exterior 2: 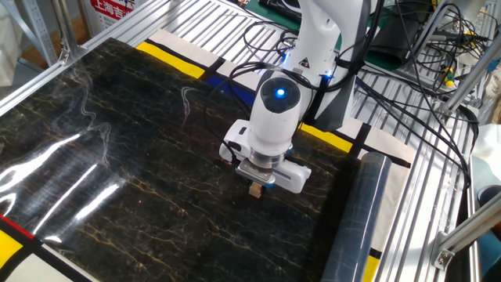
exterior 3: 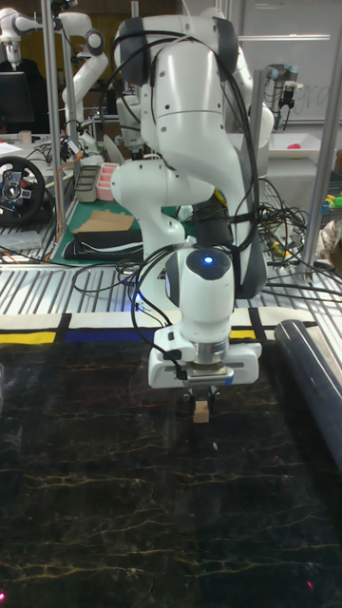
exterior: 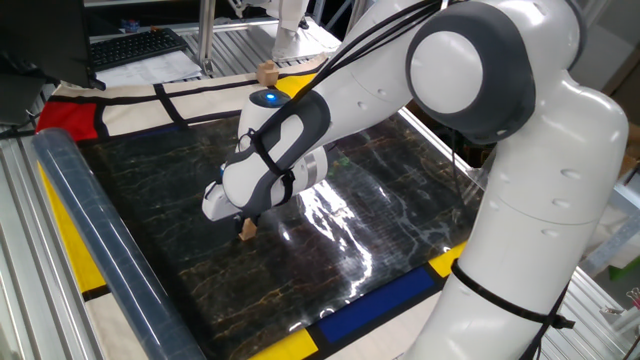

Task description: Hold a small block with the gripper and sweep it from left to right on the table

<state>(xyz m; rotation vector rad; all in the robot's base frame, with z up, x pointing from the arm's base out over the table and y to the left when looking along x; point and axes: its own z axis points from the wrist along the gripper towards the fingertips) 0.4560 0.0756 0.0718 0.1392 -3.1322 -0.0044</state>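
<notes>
The small block (exterior: 247, 229) (exterior 2: 255, 189) (exterior 3: 200, 410) is a tiny tan wooden cube held low over the table (exterior: 380, 200) (exterior 2: 117, 157) (exterior 3: 95, 475), at or just above its glossy black surface. My gripper (exterior: 245, 225) (exterior 2: 256, 186) (exterior 3: 200, 401) points straight down and is shut on the block, whose lower half shows below the black fingers. The white wrist with its blue light (exterior 2: 280, 92) hides most of the fingers in two of the three views.
A clear plastic roll (exterior: 90, 250) (exterior 2: 356, 227) (exterior 3: 313, 380) lies along one table edge, close to the gripper. A paler, larger wooden cube (exterior: 266, 73) sits on the cloth border at the far side. Cables and metal rails surround the table.
</notes>
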